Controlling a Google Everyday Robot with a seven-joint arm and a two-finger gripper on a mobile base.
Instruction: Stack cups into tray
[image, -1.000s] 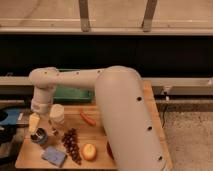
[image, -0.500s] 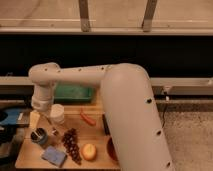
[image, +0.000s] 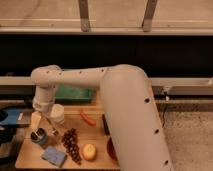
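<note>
The small dark metal cup (image: 39, 136) stands upright near the left edge of the wooden table (image: 30, 157). My gripper (image: 40, 127) hangs tilted from the wrist and is right over this cup, at its rim. The pale cup (image: 57, 114) stands upright just right of the gripper, behind the metal cup. The green tray (image: 75, 94) sits at the back of the table, partly hidden by my arm.
An orange sausage-like item (image: 87, 119), a bunch of dark grapes (image: 71, 145), a blue sponge (image: 54, 156) and a yellow-orange fruit (image: 90, 151) lie on the table. A red-brown bowl (image: 110, 150) peeks from under my arm. A blue object (image: 12, 117) is left of the table.
My arm has barely moved and still covers part of the table's right side. The gripper is still over the metal cup. The cups have not moved.
</note>
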